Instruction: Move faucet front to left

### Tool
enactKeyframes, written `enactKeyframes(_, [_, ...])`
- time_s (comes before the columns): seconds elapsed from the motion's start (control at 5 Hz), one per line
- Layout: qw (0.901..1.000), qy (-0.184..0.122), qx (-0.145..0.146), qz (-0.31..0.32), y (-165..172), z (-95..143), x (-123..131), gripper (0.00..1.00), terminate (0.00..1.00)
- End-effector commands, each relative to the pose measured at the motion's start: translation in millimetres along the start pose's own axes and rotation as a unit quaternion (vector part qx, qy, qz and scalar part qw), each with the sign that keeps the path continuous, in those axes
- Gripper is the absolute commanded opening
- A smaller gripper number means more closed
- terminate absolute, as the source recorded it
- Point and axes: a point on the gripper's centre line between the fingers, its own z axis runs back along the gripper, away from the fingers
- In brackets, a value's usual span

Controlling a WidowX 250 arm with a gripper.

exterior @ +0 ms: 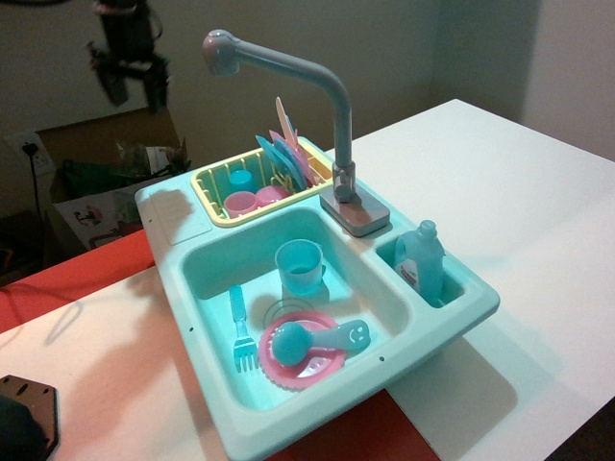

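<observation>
The claw (128, 84) is dark and blurred, its arm cut off by the top edge.

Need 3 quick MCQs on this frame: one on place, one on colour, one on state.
1. Where does the small blue soap bottle stand?
A. in the main basin
B. in the small side compartment of the teal plastic toy sink
C. in the yellow plastic dish rack

2. What colour is the round plate in the basin?
A. pink
B. green
C. white

3. How is the dark robot pincer placed relative to the tall grey plastic faucet?
A. clamped on its spout
B. pressing its base
C. apart from it, raised at upper left

Answers: B, the bottle sits in the right-hand pocket beside the faucet base. A, its rim shows pink under the blue brush. C, a clear gap separates pincer and spout head.
</observation>
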Motion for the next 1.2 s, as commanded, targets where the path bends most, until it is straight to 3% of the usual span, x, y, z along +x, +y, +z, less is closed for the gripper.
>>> enactKeyframes(0.0, [0.9977, -0.045, -0.022, -0.046, -20.1, 37.2, -60.6, 1.0, 0.0])
enactKeyframes(0.2, [0.9914, -0.054, -0.056, -0.106, -26.1, 54.2, -120.0, 1.0, 0.0])
enactKeyframes(0.4, [0.982, -0.051, -0.062, -0.171, -44.5, 54.2, -169.1, 1.0, 0.0])
enactKeyframes(0.8, [0.9525, -0.054, -0.066, -0.292, -85.6, 54.0, -268.8, 1.0, 0.0])
enactKeyframes(1.0, [0.9535, -0.051, -0.064, -0.29, -114.5, 54.8, -307.6, 1.0, 1.0])
